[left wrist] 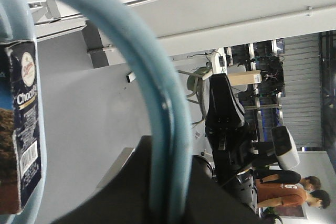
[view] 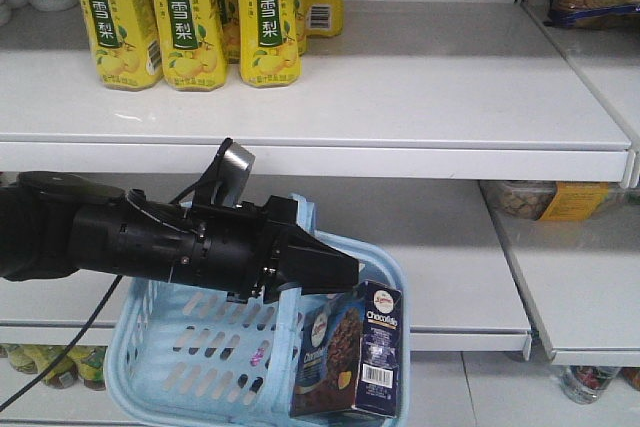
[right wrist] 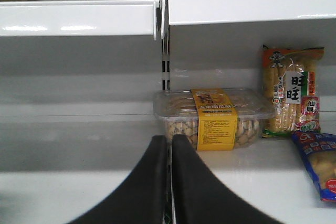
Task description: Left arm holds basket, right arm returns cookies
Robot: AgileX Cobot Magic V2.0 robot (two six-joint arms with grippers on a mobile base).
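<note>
Figure: the stiff, light, likely crushable cookies carton [view: 350, 352] stands upright at 5 o'clock in the basket [view: 190, 352], best pinched across its narrow faces; the left tool [view: 345, 267] clamps the handle [left wrist: 170, 119], and the right tool [right wrist: 169, 139] is closed and empty.

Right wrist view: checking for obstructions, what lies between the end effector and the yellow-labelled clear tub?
Only bare white shelf lies between the right end effector and the clear tub, shown in the right wrist view.

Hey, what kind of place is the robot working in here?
Probably a shop aisle, perhaps a mock-up: white retail shelves stocked with yellow drink bottles and a clear snack tub, plus a light blue shopping basket.
</note>
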